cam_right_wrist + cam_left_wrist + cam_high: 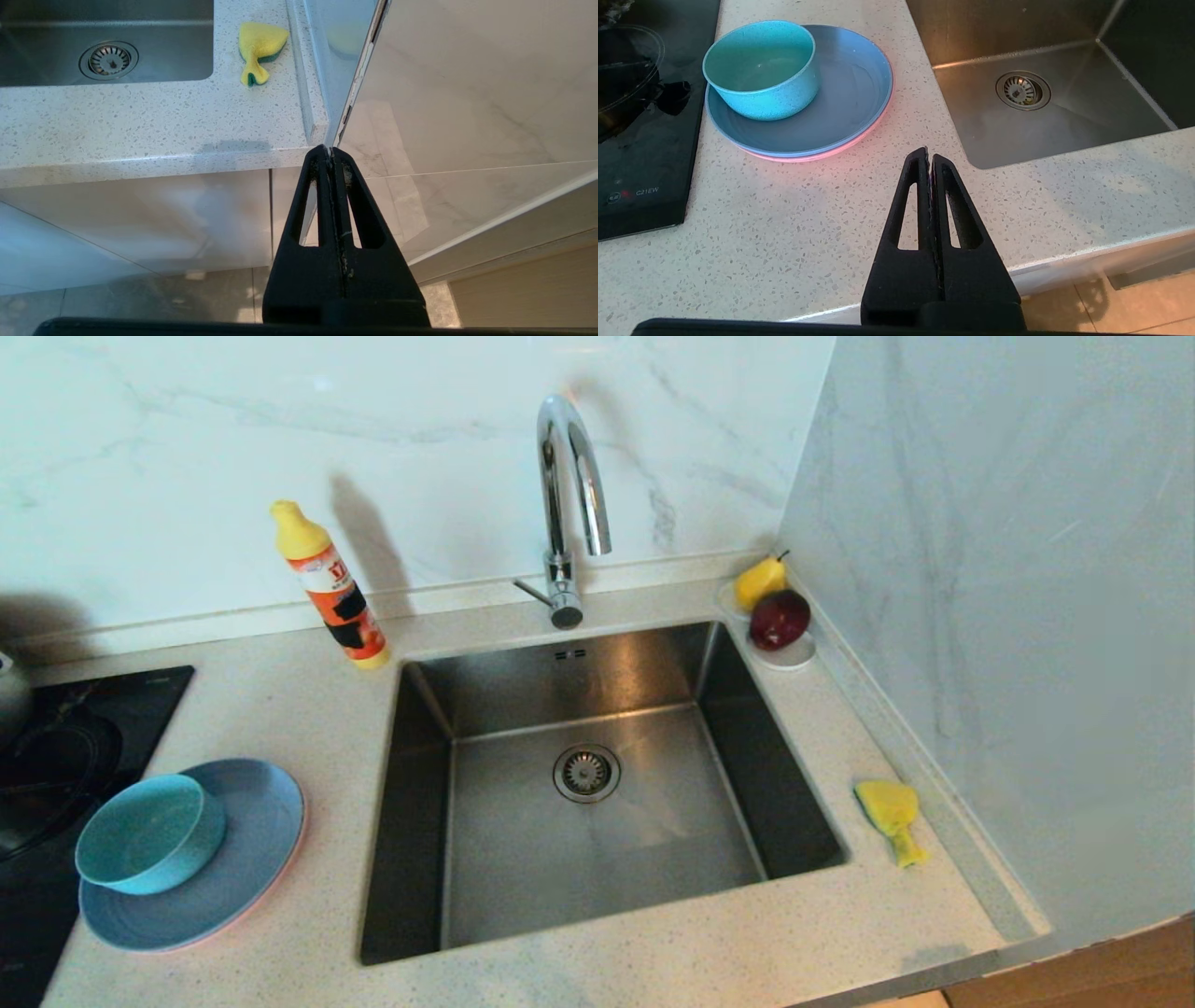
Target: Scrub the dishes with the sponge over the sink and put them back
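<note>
In the head view, one square brushed-steel sink (597,784) sat mid-frame in the speckled worktop (280,709), holding nothing but its drain strainer. At lower left one teal bowl (149,833) stood in one light-blue plate (252,840), stacked on one pink plate (280,887). One yellow sponge (892,817) lay at right.

In the left wrist view, the left gripper (929,154) hung at centre, jaws pressed together, empty.

In the right wrist view, the right gripper (331,151) likewise had its jaws closed on nothing, the sponge at upper centre.

Head camera looks down on the sink (597,784); both low wrist cameras share its drain (1023,90)
</note>
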You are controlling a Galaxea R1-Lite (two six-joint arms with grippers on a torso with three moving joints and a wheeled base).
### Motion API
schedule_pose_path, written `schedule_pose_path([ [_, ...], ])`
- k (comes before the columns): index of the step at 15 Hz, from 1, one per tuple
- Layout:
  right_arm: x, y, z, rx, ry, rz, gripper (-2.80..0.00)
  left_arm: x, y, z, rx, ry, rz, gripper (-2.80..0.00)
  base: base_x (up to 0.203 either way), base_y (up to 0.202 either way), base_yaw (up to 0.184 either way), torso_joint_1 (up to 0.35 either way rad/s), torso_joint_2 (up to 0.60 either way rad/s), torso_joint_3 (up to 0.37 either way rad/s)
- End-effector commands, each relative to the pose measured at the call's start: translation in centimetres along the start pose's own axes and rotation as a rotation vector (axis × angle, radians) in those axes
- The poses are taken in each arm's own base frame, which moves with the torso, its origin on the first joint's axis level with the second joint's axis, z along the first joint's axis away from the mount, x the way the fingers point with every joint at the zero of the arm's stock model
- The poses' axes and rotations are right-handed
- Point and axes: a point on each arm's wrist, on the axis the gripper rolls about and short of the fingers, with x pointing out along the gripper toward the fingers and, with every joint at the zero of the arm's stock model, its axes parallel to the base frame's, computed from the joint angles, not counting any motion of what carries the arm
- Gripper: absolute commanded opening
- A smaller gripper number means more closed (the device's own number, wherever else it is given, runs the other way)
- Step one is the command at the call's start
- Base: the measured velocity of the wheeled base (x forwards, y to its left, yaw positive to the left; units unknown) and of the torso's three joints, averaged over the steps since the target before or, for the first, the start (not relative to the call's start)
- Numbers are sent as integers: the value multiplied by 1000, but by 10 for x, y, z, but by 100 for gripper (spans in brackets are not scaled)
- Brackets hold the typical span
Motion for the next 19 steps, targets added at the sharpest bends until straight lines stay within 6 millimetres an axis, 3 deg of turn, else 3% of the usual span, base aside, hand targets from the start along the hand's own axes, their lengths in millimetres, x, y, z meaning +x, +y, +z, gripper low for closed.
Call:
schedule_pose_path([
  [1,0,0,0,2,2,-1,-280,1,0,-4,0,17,-2,-280,0,0,0,0,0,0],
  [19,0,0,0,51,3,-12,-280,1,0,-5,0,19,-5,-280,0,0,0,0,0,0],
])
